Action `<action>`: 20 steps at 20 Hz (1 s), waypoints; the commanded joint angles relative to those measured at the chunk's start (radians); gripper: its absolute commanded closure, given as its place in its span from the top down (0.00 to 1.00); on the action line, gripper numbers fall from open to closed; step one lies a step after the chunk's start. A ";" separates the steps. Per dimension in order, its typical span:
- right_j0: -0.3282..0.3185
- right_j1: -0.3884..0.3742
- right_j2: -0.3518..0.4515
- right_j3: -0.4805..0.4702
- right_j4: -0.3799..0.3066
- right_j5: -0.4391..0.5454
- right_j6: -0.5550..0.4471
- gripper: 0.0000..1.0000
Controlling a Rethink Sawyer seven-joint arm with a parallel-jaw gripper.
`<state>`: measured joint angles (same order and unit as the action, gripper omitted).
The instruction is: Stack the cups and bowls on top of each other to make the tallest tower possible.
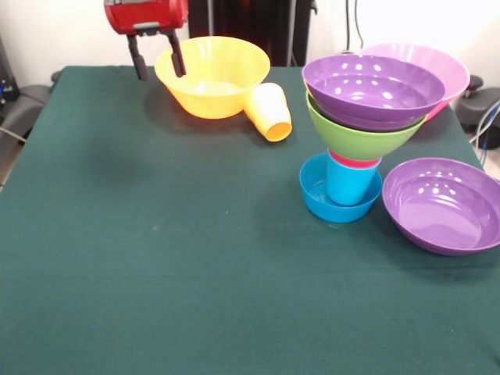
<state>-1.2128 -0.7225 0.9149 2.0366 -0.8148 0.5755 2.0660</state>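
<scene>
The tower [355, 133] stands right of centre: a small blue bowl [316, 195] at the base, a blue cup [349, 183] upright in it, a red cup's rim [353, 162] above, then the lime green bowl [361, 138] and a purple bowl [373, 90] on top. A second purple bowl [444, 205] sits on the table to its right. The pink bowl [441, 66] is behind the tower. The large orange-yellow bowl [212, 76] sits at the back with the yellow-orange cup [269, 111] lying on its side against it. My gripper [158, 58] hangs open and empty at the orange-yellow bowl's left rim.
The green table cloth [156, 250] covers the table. Cables and dark equipment [484, 109] lie past the right edge, and more gear [19, 105] past the left edge.
</scene>
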 commanded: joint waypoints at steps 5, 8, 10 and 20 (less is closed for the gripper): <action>0.020 0.090 -0.085 0.008 -0.142 -0.038 -0.144 1.00; 0.020 0.097 -0.089 0.010 -0.151 -0.037 -0.139 1.00; 0.018 0.098 -0.089 0.014 -0.152 -0.035 -0.140 1.00; 0.000 0.081 -0.084 0.049 -0.141 -0.014 -0.161 1.00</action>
<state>-1.2240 -0.6534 0.8780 2.0399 -0.8888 0.5574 2.0660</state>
